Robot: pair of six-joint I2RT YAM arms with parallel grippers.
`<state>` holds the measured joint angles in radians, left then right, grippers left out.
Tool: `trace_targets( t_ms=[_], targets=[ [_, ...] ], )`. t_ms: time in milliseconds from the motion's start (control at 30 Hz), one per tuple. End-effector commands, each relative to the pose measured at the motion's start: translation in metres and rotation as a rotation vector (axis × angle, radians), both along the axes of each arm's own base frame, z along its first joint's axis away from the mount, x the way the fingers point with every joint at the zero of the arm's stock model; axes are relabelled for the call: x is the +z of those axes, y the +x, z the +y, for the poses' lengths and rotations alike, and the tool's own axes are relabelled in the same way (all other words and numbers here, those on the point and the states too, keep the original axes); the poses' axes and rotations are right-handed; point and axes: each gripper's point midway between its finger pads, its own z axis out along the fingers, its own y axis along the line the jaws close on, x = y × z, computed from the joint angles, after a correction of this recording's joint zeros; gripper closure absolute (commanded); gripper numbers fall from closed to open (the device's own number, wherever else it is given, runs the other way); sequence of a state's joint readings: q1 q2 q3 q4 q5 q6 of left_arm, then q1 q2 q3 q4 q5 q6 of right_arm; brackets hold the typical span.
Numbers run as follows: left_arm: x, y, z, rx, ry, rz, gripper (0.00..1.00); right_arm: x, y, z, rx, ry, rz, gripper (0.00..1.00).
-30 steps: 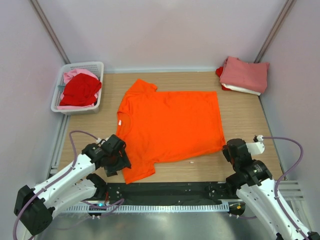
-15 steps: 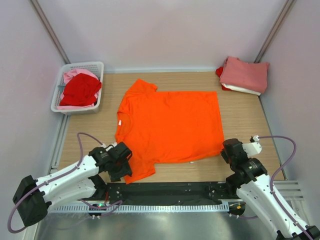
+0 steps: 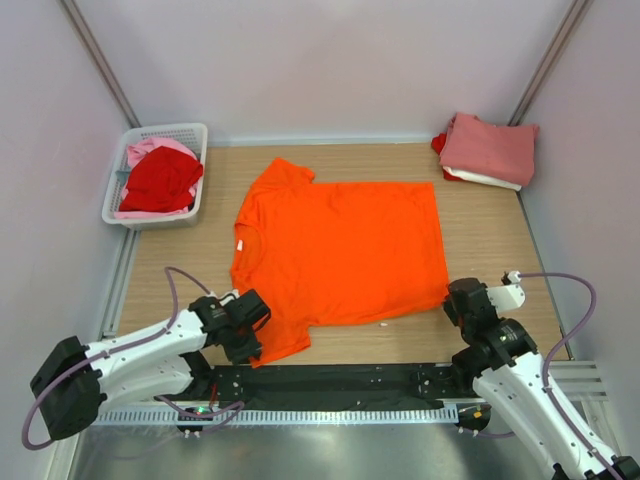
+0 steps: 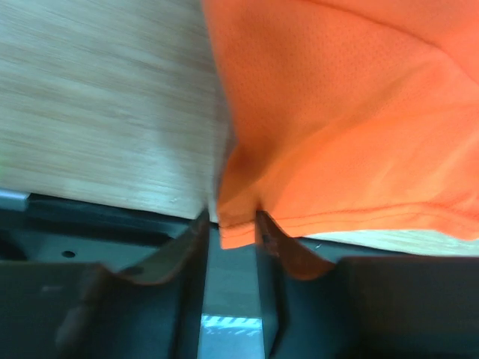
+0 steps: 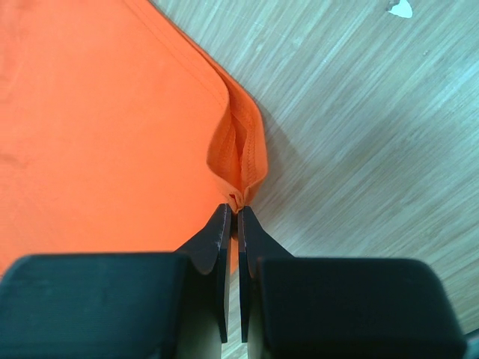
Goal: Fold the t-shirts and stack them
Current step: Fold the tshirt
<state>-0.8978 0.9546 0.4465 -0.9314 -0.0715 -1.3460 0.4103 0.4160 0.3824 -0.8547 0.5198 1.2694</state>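
The bright orange t-shirt point(image 3: 340, 250) lies spread flat on the wooden table, neck to the left. My left gripper point(image 3: 248, 335) is at the near sleeve; in the left wrist view point(image 4: 230, 224) its jaws stand a little apart with the sleeve's corner point(image 4: 236, 217) between them. My right gripper point(image 3: 458, 300) is at the shirt's near right hem corner. In the right wrist view point(image 5: 236, 209) it is shut on a small pinch of that hem point(image 5: 239, 164), which bulges up in a fold.
A white mesh basket point(image 3: 190, 130) at the back left holds a red shirt point(image 3: 160, 180) and a pale pink one point(image 3: 150, 150). A folded stack, salmon-pink on top point(image 3: 490, 148), sits at the back right. The black base rail point(image 3: 330, 380) runs along the near edge.
My left gripper has moved down and nearer, onto the near sleeve's corner. The right gripper has barely moved and still pinches the hem corner.
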Motion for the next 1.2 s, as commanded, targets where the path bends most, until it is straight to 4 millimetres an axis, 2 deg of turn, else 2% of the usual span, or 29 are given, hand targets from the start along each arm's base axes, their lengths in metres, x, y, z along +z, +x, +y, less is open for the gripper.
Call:
trace_targets(
  t_ms=[0, 167, 233, 333, 400, 433, 567, 633, 767, 833, 867, 900, 967, 1000, 1167],
  targets=[
    [-0.009, 0.029, -0.015, -0.001, -0.026, -0.123, 0.75, 0.011, 0.005, -0.007, -0.039, -0.014, -0.06, 0.99],
    [-0.004, 0.035, -0.016, -0.026, 0.007, -0.134, 0.94, 0.006, 0.004, -0.003, -0.025, -0.001, -0.041, 0.99],
    [0.001, 0.04, -0.018, -0.033, 0.011, -0.154, 0.99, 0.004, 0.003, -0.003, -0.022, 0.003, -0.035, 0.99],
    [0.007, 0.04, -0.014, -0.039, 0.027, -0.155, 1.0, 0.006, 0.003, -0.001, -0.01, 0.01, -0.037, 0.99],
    [0.02, 0.044, -0.019, -0.042, 0.003, -0.173, 1.0, 0.007, 0.001, 0.002, 0.006, 0.02, -0.033, 0.99],
    [0.024, 0.041, -0.016, -0.046, 0.015, -0.162, 1.0, 0.009, 0.001, 0.003, 0.014, 0.021, -0.031, 0.99],
    [0.061, 0.05, -0.021, -0.063, -0.007, -0.216, 1.0, 0.011, -0.003, 0.005, 0.034, 0.026, -0.015, 0.99],
    [0.069, 0.056, -0.018, -0.081, 0.015, -0.245, 1.0, 0.014, -0.001, 0.007, 0.058, 0.014, -0.023, 0.99],
    [0.095, 0.076, -0.029, -0.123, 0.014, -0.309, 1.0, 0.027, 0.009, 0.009, 0.084, -0.013, -0.042, 0.99],
    [0.1, 0.085, -0.029, -0.141, 0.057, -0.311, 1.0, 0.04, 0.017, 0.011, 0.096, -0.022, -0.068, 0.99],
    [0.112, 0.094, -0.031, -0.155, 0.066, -0.344, 1.0, 0.04, 0.021, 0.013, 0.123, -0.053, -0.052, 0.99],
    [0.112, 0.1, -0.03, -0.162, 0.092, -0.339, 1.0, 0.05, 0.028, 0.015, 0.133, -0.055, -0.079, 0.99],
    [0.125, 0.112, -0.035, -0.173, 0.092, -0.363, 1.0, 0.051, 0.035, 0.018, 0.15, -0.082, -0.058, 0.99],
    [0.128, 0.116, -0.036, -0.199, 0.099, -0.37, 1.0, 0.058, 0.04, 0.019, 0.164, -0.096, -0.066, 0.99],
    [0.144, 0.147, -0.038, -0.204, 0.1, -0.386, 1.0, 0.062, 0.059, 0.023, 0.202, -0.163, -0.044, 0.99]
  ],
)
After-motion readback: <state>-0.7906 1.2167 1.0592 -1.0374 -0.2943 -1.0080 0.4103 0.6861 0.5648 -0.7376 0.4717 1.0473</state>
